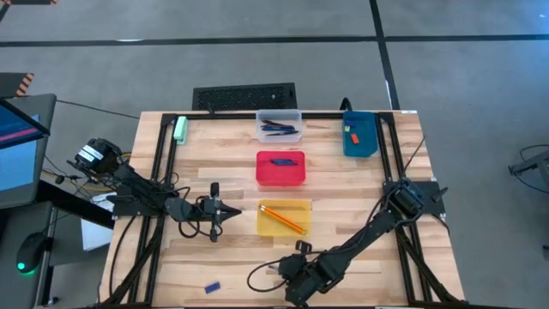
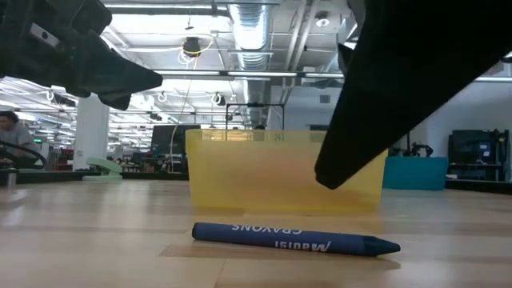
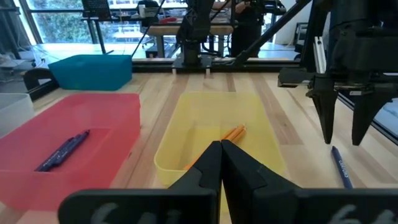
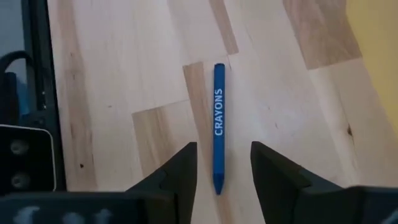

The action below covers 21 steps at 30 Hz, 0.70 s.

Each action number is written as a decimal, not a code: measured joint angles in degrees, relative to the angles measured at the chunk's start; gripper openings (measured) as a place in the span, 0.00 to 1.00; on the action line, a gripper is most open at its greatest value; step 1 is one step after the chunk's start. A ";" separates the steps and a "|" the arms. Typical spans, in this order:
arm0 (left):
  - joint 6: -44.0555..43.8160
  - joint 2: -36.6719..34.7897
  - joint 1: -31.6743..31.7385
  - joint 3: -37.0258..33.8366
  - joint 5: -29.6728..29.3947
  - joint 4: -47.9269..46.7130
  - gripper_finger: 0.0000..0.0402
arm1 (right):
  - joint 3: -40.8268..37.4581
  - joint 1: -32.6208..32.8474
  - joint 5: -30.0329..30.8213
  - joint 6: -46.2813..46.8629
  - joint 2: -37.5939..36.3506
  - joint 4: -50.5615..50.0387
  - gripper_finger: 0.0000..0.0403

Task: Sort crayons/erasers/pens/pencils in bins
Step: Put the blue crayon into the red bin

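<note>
A blue crayon lies flat on the wood table just near of the yellow bin. It also shows in the low view and the left wrist view. My right gripper is open and points down. It hangs a little above the crayon with a finger to each side, touching nothing, and it covers the crayon in the high view. My left gripper is shut and empty, left of the yellow bin, which holds orange pencils. A second short blue stick lies near the front left.
The clear bin holds dark pens. The red bin holds two blue sticks. The blue bin holds two small erasers. A pale green block lies at the far left, and a keyboard sits beyond the far edge.
</note>
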 joint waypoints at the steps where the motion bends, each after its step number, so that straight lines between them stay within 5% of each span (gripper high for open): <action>1: 0.01 0.00 0.01 0.00 0.00 0.00 0.00 | 0.02 -0.10 0.00 0.00 0.40 0.36 0.38; 21: 0.52 0.02 0.02 0.04 -0.66 -0.44 0.00 | 0.17 -0.15 -1.11 -1.85 3.64 -2.52 0.29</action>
